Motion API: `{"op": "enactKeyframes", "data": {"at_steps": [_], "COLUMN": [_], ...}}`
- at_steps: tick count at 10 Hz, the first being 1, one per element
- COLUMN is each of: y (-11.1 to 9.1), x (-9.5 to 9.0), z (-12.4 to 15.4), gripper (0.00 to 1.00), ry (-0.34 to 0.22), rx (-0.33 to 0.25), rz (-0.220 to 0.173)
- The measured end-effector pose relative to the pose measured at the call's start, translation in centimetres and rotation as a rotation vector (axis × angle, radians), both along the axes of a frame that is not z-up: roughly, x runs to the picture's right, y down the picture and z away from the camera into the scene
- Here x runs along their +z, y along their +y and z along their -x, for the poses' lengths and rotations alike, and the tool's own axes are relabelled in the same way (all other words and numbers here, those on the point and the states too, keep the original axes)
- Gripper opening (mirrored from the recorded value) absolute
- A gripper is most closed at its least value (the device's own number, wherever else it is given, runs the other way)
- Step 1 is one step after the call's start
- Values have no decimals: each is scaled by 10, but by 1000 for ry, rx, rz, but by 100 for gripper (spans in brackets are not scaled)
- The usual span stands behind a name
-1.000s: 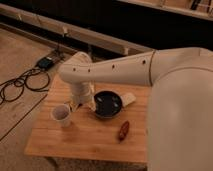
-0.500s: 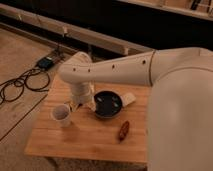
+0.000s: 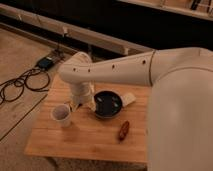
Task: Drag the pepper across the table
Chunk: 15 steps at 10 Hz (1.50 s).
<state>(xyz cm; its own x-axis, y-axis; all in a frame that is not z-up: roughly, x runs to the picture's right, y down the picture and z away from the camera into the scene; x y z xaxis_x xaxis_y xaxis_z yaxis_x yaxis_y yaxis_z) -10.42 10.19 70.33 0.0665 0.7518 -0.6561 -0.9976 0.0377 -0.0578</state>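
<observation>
The pepper [image 3: 123, 130] is small, reddish-brown and tapered. It lies on the light wooden table [image 3: 85, 142], right of centre and just in front of a dark bowl [image 3: 108, 104]. My gripper [image 3: 84, 104] hangs at the end of the white arm, well above the table's back left part, between a white cup [image 3: 62, 115] and the bowl. It is well to the left of the pepper and does not touch it. The arm's large white body covers the table's right side.
A pale flat object [image 3: 129, 98] lies behind the bowl on the right. Black cables [image 3: 20, 85] and a dark box [image 3: 46, 62] lie on the floor to the left. A dark wall with a light rail runs behind the table.
</observation>
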Motion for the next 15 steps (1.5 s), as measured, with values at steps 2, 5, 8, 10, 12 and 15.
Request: {"op": "enactKeyframes", "data": {"at_steps": [2, 5, 8, 10, 12, 15], "y": [0, 0, 0, 0, 0, 5], "x": [0, 0, 0, 0, 0, 12], "z": [0, 0, 0, 0, 0, -25], "gripper": [65, 65, 65, 65, 65, 65], "ry": [0, 0, 0, 0, 0, 44], "rx": [0, 0, 0, 0, 0, 18], "rz": [0, 0, 0, 0, 0, 8]}}
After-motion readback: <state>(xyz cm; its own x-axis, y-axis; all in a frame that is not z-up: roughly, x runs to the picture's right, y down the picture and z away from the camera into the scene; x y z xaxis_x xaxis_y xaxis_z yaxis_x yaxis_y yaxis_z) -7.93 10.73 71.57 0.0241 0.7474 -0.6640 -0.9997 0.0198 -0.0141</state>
